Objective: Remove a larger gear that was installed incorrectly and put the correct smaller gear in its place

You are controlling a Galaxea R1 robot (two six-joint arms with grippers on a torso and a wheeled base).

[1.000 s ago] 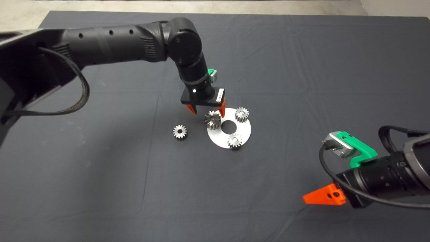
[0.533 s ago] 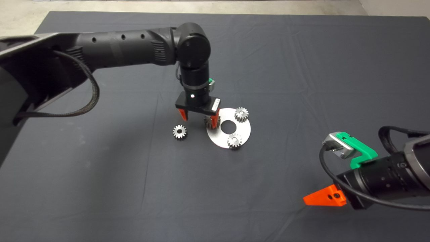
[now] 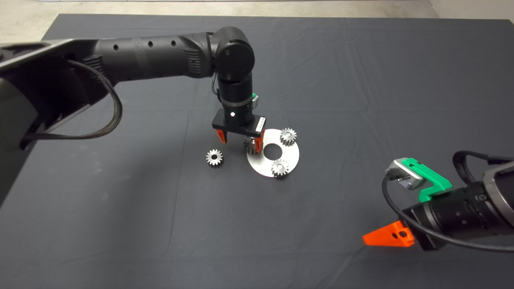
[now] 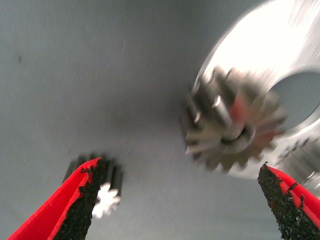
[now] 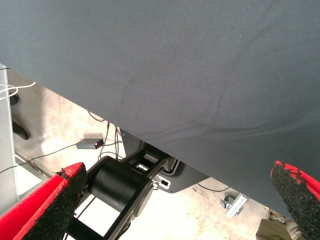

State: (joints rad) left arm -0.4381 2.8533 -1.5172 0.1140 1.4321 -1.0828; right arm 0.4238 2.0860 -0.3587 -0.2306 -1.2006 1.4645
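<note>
Hovering just above centre of the head view, the left gripper (image 3: 239, 139) had its jaws spread wide with nothing in them. The larger gear (image 3: 252, 145) sat tilted on the left rim of the silver disc (image 3: 290, 151), right by the right-hand finger rather than centred in the gap, so I'd guess a small shift rightward comes first. The smaller gear (image 3: 214, 157) lay on the mat (image 3: 120, 200) just left. The right gripper (image 5: 175, 205) waited lower right, open too.
</note>
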